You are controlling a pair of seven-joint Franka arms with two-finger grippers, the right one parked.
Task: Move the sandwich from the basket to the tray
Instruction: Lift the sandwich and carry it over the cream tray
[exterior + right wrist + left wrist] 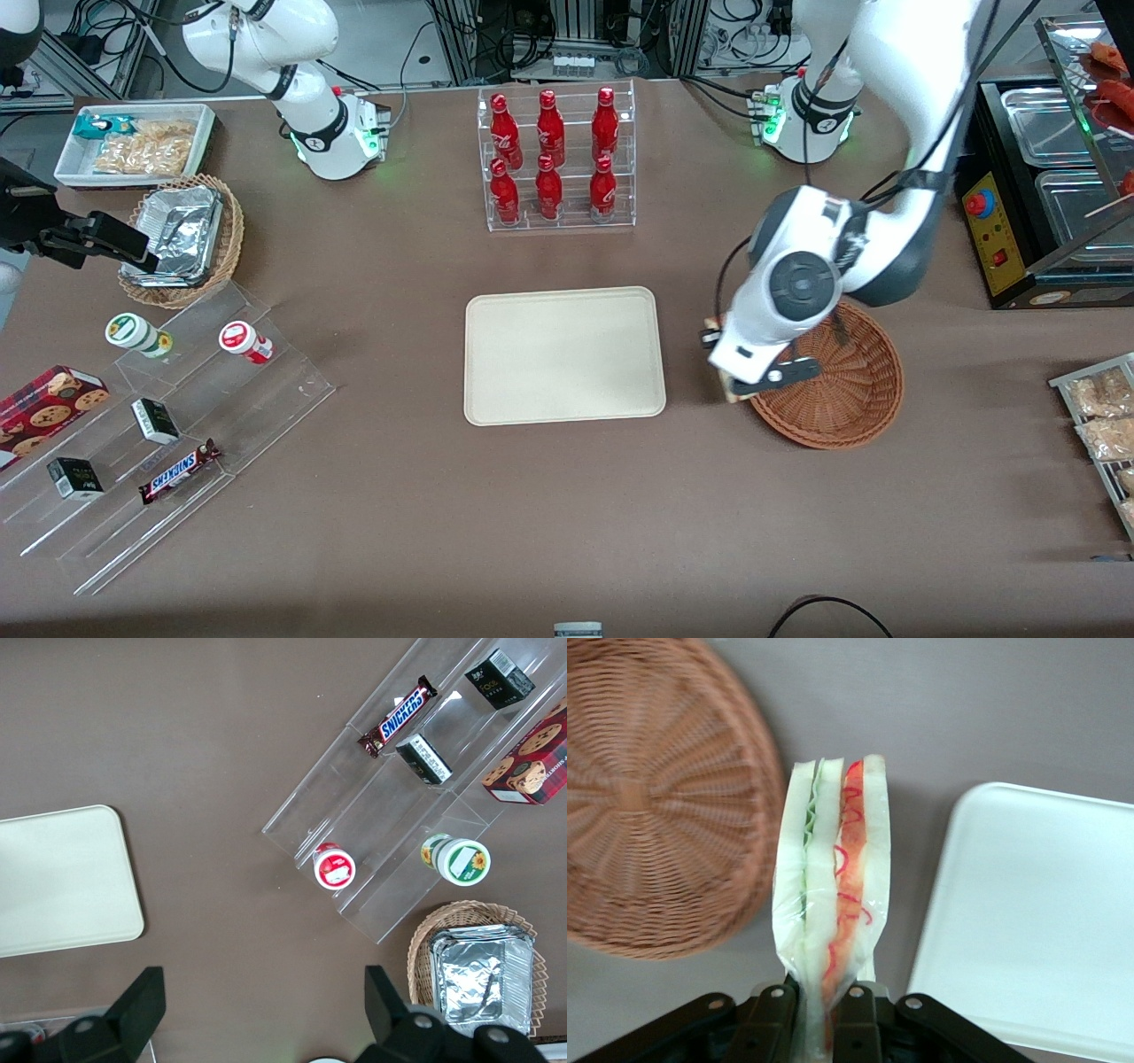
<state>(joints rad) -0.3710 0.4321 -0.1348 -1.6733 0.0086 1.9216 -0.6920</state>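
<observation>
hand (818, 1014) clamped on wrapped triangular white-bread sandwich (833, 886) | over brown bench (567, 514), between round reddish-brown wicker basket (842, 390) and cream rectangular tray (564, 354)

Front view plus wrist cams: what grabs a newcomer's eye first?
The gripper, fingers shut on the wrapped sandwich, holds it above bare table between the basket and the tray. The basket looks empty and the tray is bare. After that, six red bottles in a clear rack, farther from the front camera than the tray.
</observation>
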